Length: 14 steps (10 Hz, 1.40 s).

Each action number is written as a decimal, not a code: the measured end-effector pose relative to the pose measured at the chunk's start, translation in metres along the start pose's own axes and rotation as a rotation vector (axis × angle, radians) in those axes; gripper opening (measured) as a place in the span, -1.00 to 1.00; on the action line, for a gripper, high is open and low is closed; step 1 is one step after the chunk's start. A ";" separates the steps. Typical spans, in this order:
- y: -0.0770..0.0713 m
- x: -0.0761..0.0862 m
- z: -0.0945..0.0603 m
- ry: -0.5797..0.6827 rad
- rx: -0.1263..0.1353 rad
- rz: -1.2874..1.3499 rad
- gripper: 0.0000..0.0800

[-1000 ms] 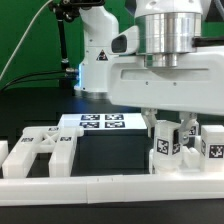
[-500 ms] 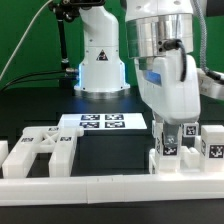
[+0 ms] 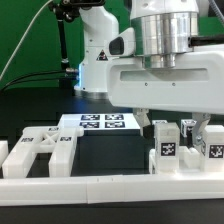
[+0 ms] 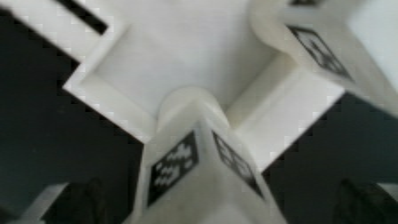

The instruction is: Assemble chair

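The chair's white parts stand at the exterior view's right, against the low rim wall. An upright square leg [image 3: 167, 146] with a black-and-white tag rises from the flat slab [image 4: 178, 60], and a second tagged piece [image 3: 213, 148] stands beside it. My gripper [image 3: 176, 124] hangs straight above the leg, open. Its fingers [image 3: 147, 120] stand wide on either side of the leg top without touching it. In the wrist view the leg [image 4: 199, 160] runs up between the dark fingertips [image 4: 50, 206], with a gap on each side of my gripper [image 4: 210, 212].
A loose forked white chair part [image 3: 40, 150] lies at the exterior view's left. The marker board [image 3: 100, 122] lies flat behind it. The low white rim wall [image 3: 100, 186] runs along the front. The arm's base [image 3: 95, 60] stands at the back.
The jaws have spread wide and let go of the upright leg. Half a second ago the wrist was twisted round; it has now turned back.
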<state>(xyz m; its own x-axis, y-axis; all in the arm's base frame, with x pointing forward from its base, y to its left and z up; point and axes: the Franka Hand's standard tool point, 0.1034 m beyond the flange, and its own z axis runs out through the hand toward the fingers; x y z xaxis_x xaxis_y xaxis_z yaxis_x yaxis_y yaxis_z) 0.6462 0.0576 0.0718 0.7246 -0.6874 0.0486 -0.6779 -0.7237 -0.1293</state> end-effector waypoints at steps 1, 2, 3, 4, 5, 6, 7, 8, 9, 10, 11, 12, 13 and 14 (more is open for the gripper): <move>0.001 0.001 0.000 0.002 -0.003 -0.095 0.62; 0.002 0.002 0.000 0.002 -0.004 -0.164 0.62; 0.002 0.003 0.000 0.008 -0.012 -0.284 0.62; -0.001 0.010 -0.003 0.061 -0.018 -0.511 0.62; -0.001 0.013 -0.003 0.086 -0.012 -0.525 0.62; 0.000 0.012 -0.002 0.082 -0.013 -0.489 0.56; 0.000 0.013 -0.002 0.083 -0.012 -0.485 0.56; 0.000 0.012 -0.002 0.082 -0.009 -0.432 0.11; 0.000 0.012 -0.001 0.082 -0.005 -0.358 -0.29; 0.001 0.013 -0.001 0.082 -0.003 -0.309 -0.29; 0.002 0.014 -0.001 0.082 -0.002 -0.226 -0.29; 0.003 0.014 -0.001 0.081 0.000 -0.131 -0.29; 0.005 0.014 -0.001 0.072 -0.006 0.007 -0.29; 0.007 0.014 -0.001 0.057 -0.007 0.182 -0.29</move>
<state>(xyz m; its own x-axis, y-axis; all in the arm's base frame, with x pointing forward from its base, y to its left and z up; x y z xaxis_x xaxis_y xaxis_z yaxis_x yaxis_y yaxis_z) 0.6513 0.0425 0.0724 0.5823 -0.8089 0.0812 -0.7979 -0.5877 -0.1340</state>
